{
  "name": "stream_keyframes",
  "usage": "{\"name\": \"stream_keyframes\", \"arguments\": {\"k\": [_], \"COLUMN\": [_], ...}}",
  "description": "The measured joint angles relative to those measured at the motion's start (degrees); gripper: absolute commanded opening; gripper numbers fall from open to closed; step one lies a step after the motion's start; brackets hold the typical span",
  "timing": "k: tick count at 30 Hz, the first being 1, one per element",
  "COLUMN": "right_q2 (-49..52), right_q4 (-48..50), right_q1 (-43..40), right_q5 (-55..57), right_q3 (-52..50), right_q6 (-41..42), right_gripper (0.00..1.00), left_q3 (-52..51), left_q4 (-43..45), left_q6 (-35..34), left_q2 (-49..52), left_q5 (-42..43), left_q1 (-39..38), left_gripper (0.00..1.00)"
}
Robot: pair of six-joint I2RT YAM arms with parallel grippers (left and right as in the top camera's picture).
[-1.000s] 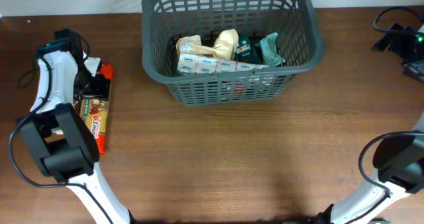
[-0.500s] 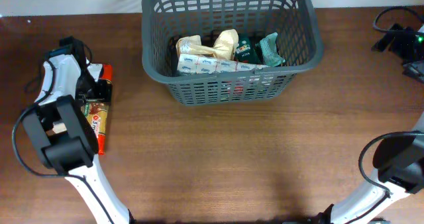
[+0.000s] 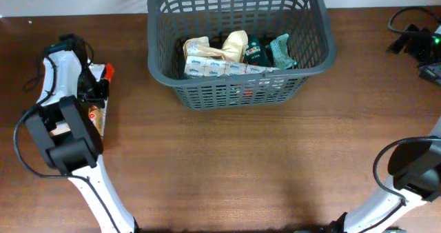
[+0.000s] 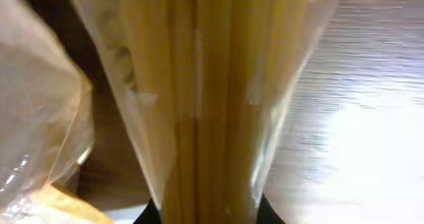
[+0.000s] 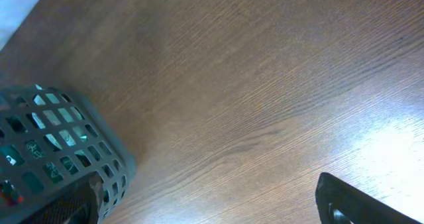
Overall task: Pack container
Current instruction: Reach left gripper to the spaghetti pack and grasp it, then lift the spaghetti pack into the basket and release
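The container (image 3: 241,88), a dark grey slotted basket, stood at 12 o'clock on the wooden table (image 3: 241,164). It held blue-and-white cartons (image 3: 213,69), a cream bag (image 3: 234,45) and a green pouch (image 3: 281,50). It looked light but bulky and stiff, and would be best taken by its rim if it had to be shifted.

At 9 o'clock the left gripper (image 3: 88,88) sat over a spaghetti packet (image 3: 96,114). In the left wrist view the packet (image 4: 212,98) rose from between the finger bases and filled the frame. The jaws were pressing on it.

The spaghetti looked light, long and brittle under a slick clear film. A hold near the middle, across the bundle, would probably keep it from drooping or snapping, while too soft a squeeze might let the film slide. The basket lay towards 2 o'clock from it.

Only a dark edge of the right gripper (image 5: 344,201) showed, at 5 o'clock in its own view, but it was open and empty.
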Motion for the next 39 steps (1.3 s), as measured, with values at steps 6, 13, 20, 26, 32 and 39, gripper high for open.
{"name": "stream_keyframes", "arguments": {"k": [6, 13, 20, 26, 32, 39], "right_q2": [0.00, 0.00, 0.00, 0.00, 0.00, 0.00], "right_q4": [0.00, 0.00, 0.00, 0.00, 0.00, 0.02], "right_q1": [0.00, 0.00, 0.00, 0.00, 0.00, 0.00], "right_q5": [0.00, 0.00, 0.00, 0.00, 0.00, 0.00], "right_q3": [0.00, 0.00, 0.00, 0.00, 0.00, 0.00], "right_q6": [-0.04, 0.00, 0.15, 0.13, 0.15, 0.15], "right_gripper": [0.99, 0.99, 0.99, 0.99, 0.99, 0.99], "left_q3": [21.09, 52.19, 67.60, 66.14, 53.66, 30.97], "left_q4": [-10.71, -9.97, -9.22, -9.14, -4.72, 16.50], "left_q6": [1.11, 8.22, 29.55, 43.98, 50.82, 50.49], "left_q2": [3.28, 1.18, -5.29, -6.84, -6.69, -5.18], "left_q5": [3.80, 5.25, 8.07, 13.97, 19.47, 19.91], "left_q1": [-3.58, -9.35, -18.91, -31.65, -37.94, -38.49], "left_gripper": [0.02, 0.02, 0.02, 0.02, 0.02, 0.02]}}
